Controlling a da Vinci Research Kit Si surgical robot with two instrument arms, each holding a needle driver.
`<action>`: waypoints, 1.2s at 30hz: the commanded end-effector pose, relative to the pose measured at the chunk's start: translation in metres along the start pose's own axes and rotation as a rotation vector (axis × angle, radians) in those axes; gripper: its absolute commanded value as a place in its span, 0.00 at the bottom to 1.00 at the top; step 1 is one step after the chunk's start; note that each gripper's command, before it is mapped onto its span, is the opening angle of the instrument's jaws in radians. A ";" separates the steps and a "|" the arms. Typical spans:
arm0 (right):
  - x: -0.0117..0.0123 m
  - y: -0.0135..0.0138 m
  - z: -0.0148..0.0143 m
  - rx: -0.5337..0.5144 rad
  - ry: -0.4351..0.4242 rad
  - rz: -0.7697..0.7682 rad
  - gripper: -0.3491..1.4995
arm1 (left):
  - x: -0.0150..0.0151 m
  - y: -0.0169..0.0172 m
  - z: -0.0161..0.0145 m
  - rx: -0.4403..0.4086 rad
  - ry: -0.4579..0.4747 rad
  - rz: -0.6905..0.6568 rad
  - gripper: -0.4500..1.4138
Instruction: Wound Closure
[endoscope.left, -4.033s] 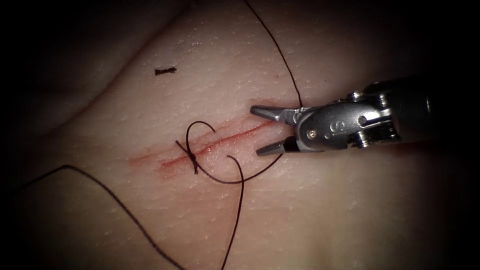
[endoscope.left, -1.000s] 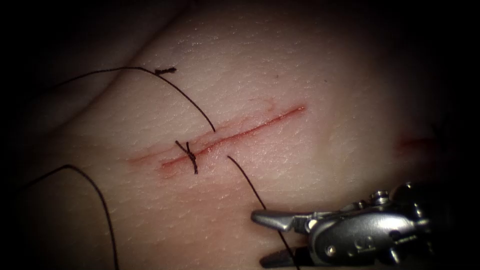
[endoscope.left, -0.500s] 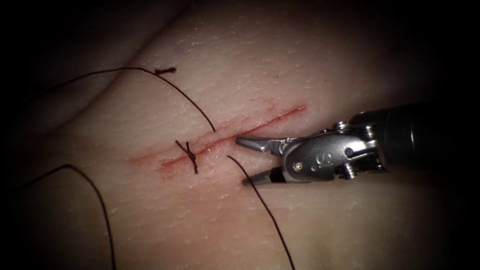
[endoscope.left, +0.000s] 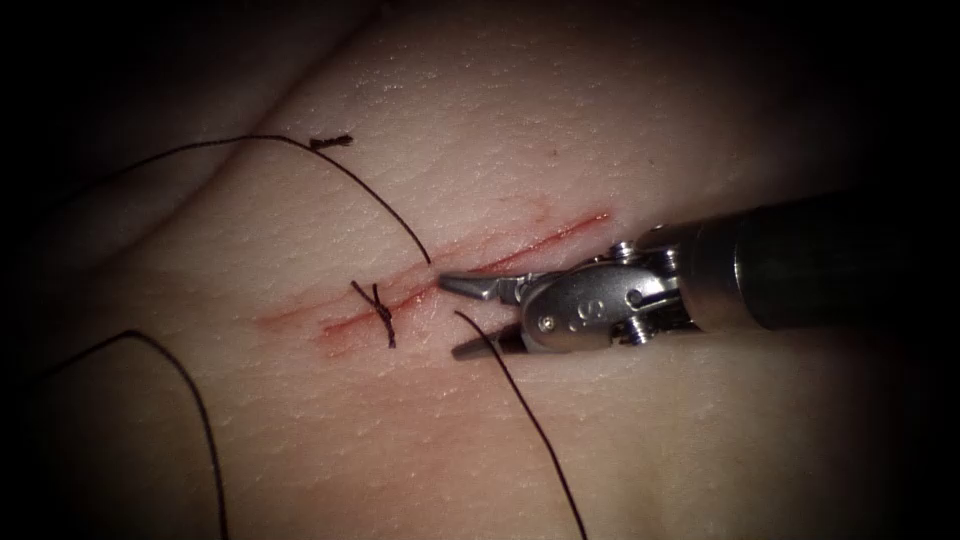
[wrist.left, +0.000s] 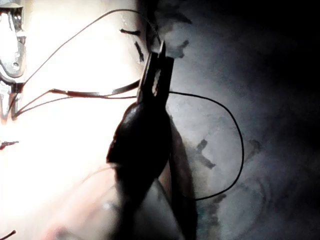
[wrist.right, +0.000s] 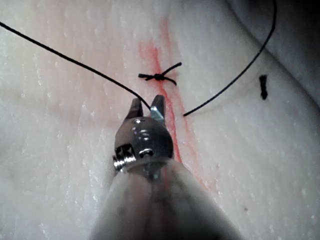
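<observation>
Now the right tool (endoscope.left: 452, 318), jaws spread and empty, is brought leftward along the cut (endoscope.left: 520, 255) toward the thread (endoscope.left: 520, 410) beside the knot (endoscope.left: 381, 312).

The tissue (endoscope.left: 560, 440) looks pale, soft and finely pebbled, with a moist sheen. The cut (endoscope.left: 480, 268) and its red fluid (endoscope.left: 340, 330) gleam wet. The thread (endoscope.left: 525, 415) is thin, dark and matt, as is the knot (endoscope.left: 383, 314). The right tool (endoscope.left: 462, 316) is bright polished metal; its shaft (endoscope.left: 820, 265) is dark and smooth with a dull gloss.
</observation>
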 end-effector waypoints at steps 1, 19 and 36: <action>0.0003 -0.0005 0.0003 0.005 0.005 0.002 0.00 | -0.0005 0.0006 0.0006 -0.001 0.001 -0.004 0.00; 0.0107 -0.0045 -0.0049 0.028 0.055 -0.043 0.00 | -0.0007 0.0004 0.0008 0.000 0.001 -0.004 0.00; 0.0163 -0.0124 -0.0088 0.098 0.067 -0.097 0.00 | -0.0010 0.0002 0.0008 0.000 0.001 0.002 0.00</action>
